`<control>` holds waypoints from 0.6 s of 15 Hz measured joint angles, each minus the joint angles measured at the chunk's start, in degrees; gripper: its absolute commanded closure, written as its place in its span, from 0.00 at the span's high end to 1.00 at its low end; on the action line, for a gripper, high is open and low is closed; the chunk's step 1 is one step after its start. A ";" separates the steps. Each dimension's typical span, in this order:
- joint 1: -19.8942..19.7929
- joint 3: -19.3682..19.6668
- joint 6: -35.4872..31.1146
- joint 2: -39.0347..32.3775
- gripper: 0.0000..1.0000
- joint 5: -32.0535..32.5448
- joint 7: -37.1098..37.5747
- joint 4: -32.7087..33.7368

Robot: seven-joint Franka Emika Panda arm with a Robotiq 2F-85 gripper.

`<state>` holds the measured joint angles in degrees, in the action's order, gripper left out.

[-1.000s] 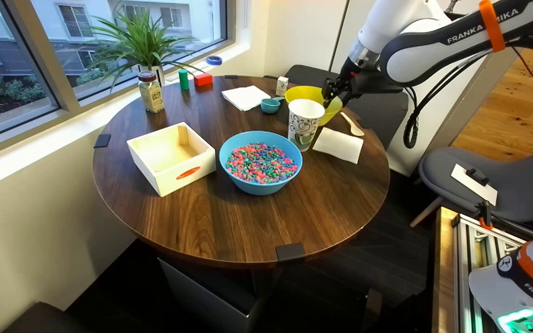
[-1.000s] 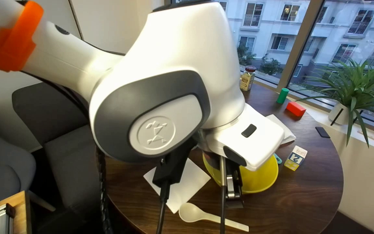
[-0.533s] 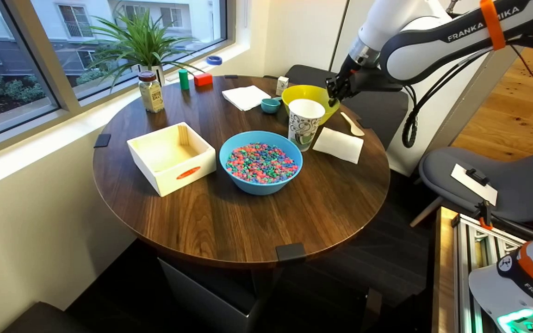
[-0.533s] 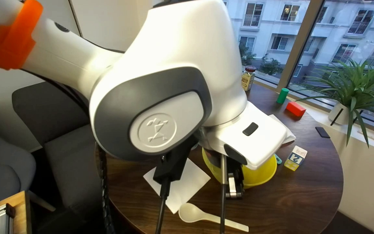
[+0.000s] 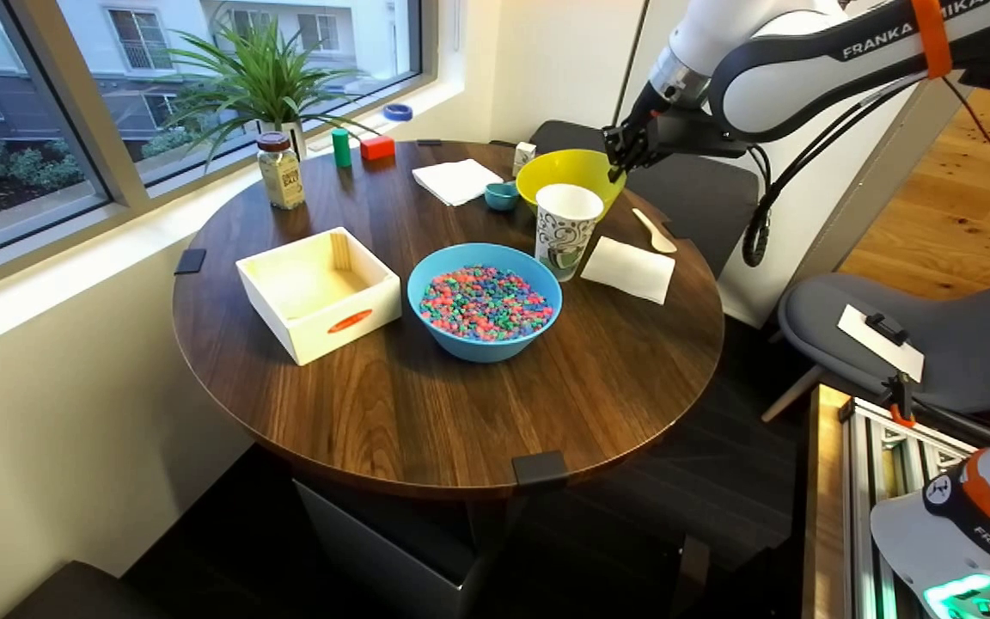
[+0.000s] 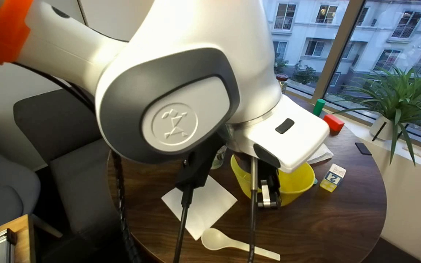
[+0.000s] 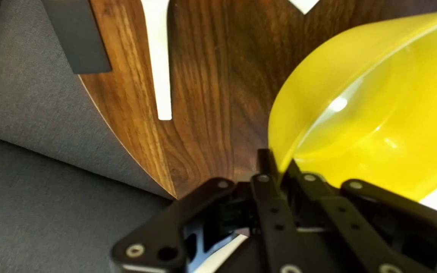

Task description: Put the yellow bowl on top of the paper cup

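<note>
The bowl [image 5: 557, 170] has risen a bit, the gripper [image 7: 280, 165] pinching its rim. The cup [image 5: 564, 230] stands upright on the table [image 5: 461, 413]

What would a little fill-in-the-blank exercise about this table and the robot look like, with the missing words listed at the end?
1. The gripped bowl, held at its rim between the fingers, is coloured ____.
2. The swirl-patterned container standing upright is a paper ____.
3. The oblong block beside the green cylinder is coloured ____.
4. The filled bowl, holding multicoloured bits, is coloured ____.
Missing words: yellow; cup; red; blue.
</note>
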<state>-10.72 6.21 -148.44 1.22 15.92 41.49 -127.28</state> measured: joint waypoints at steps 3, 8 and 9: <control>0.11 0.04 -0.04 1.00 0.01 0.00 0.88 -0.24; -0.02 0.41 -0.93 2.75 0.01 -1.08 1.42 -0.83; -0.06 0.48 -1.31 3.20 0.01 -1.43 1.45 -0.99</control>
<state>-10.78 6.70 -149.75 4.42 14.49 42.94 -128.27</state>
